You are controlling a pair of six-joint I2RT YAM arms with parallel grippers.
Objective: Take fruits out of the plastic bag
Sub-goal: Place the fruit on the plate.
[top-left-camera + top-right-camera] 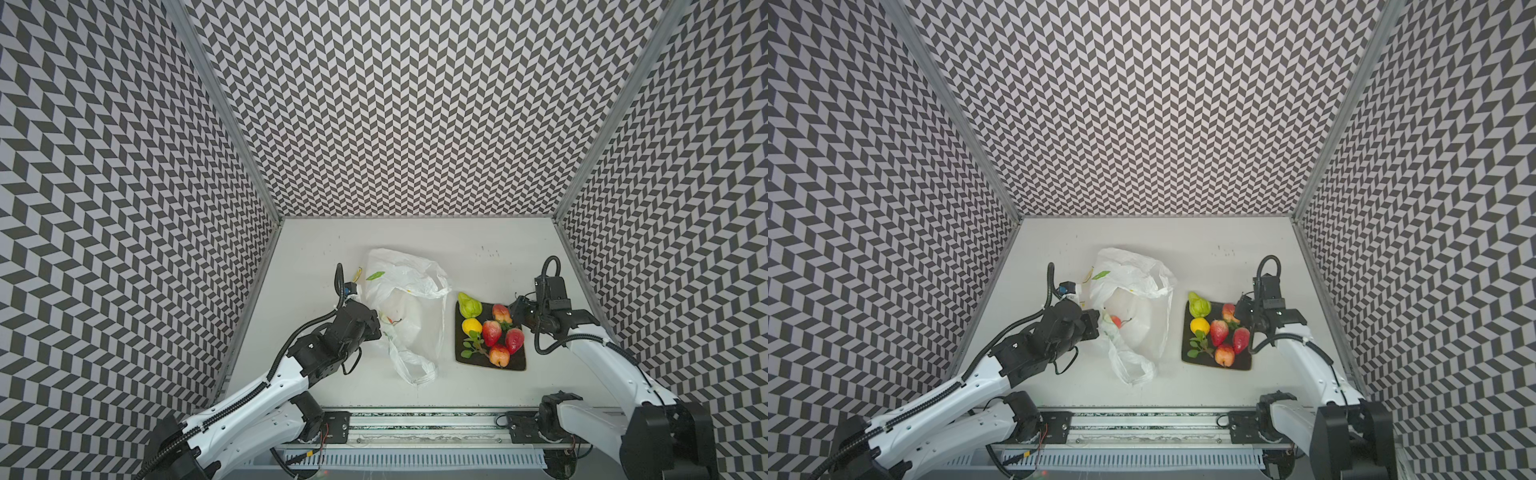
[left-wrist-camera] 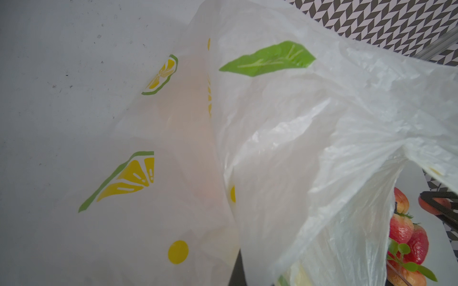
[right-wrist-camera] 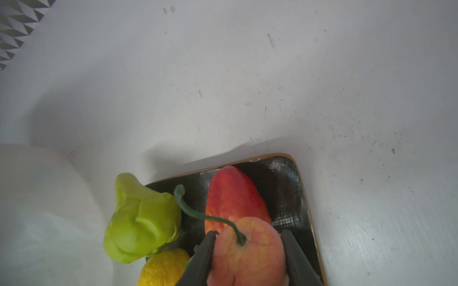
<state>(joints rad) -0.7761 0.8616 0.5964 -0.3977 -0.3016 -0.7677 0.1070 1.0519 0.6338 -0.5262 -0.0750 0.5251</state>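
The plastic bag (image 1: 405,307) (image 1: 1133,307), white with lemon prints, lies crumpled at mid table. My left gripper (image 1: 376,328) (image 1: 1098,326) is shut on its left edge. In the left wrist view the bag (image 2: 272,123) fills the picture and hides the jaws. A small red fruit (image 1: 390,321) (image 1: 1116,321) shows inside the bag's mouth. My right gripper (image 1: 513,316) (image 3: 248,232) is shut on a pink-orange peach (image 3: 250,257) with a green stem, low over the plate's far right corner. The other fruits rest on the plate: green pear (image 1: 469,306) (image 3: 141,222), lemon (image 1: 471,327) (image 3: 163,268), red pieces (image 1: 491,332).
The dark square plate (image 1: 515,365) (image 3: 304,198) sits right of the bag, also holding a leafy sprig (image 1: 471,347) and another peach (image 1: 498,355). Patterned walls close in the table on three sides. The arm bases and a rail (image 1: 415,432) run along the near edge.
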